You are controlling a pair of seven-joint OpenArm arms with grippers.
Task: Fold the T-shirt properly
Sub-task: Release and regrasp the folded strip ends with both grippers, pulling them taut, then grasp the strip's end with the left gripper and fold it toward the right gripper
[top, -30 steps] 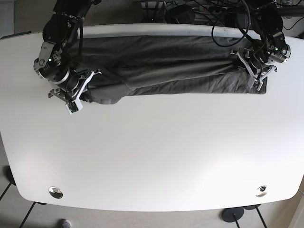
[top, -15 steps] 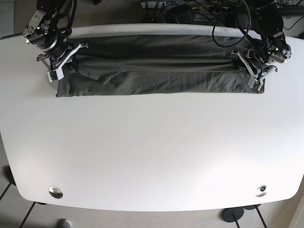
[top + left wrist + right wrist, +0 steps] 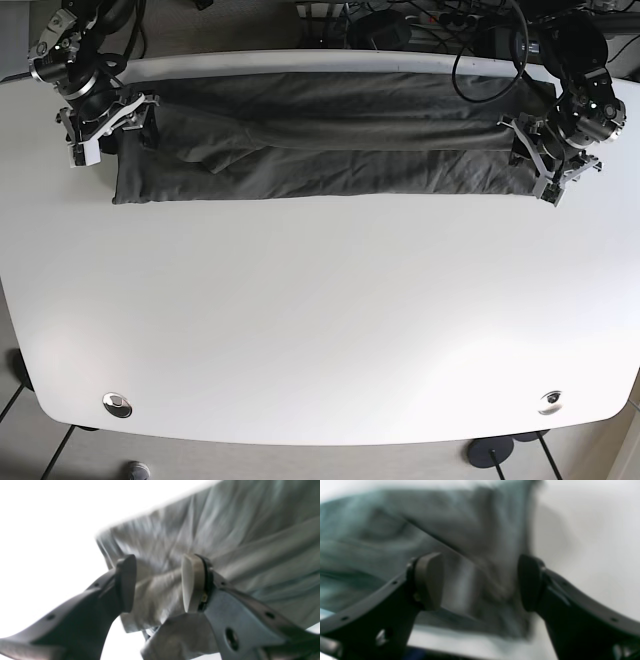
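Since a second ago my right gripper has moved from the cloth's end further out to the far corner on the base view's left, and the dark T-shirt has gone with it: the bunched lump that sat under my right arm is now pulled flat into a long band. My left gripper has shifted only slightly outward at the other end.

Nearest the camera, the white table lies bare up to the shirt's front hem. Beyond that hem the T-shirt stretches as a narrow strip along the back of the table, its rear edge close to the far rim, with a fold ridge running lengthwise through the middle.

My left jaws stand parted with a wad of grey fabric between the fingers, so that end looks released or only loosely cradled; nothing is pinched. My right jaws are also spread wide, the pads hovering above blurred cloth near its edge, gripping nothing.

I judge the lengthwise fold has just been laid and stretched, and both hands have let go. What remains, I think, is to bring one end across to the other. The blur in my right wrist view suggests I am moving fast; a snag on loose fabric could undo the flat lay.
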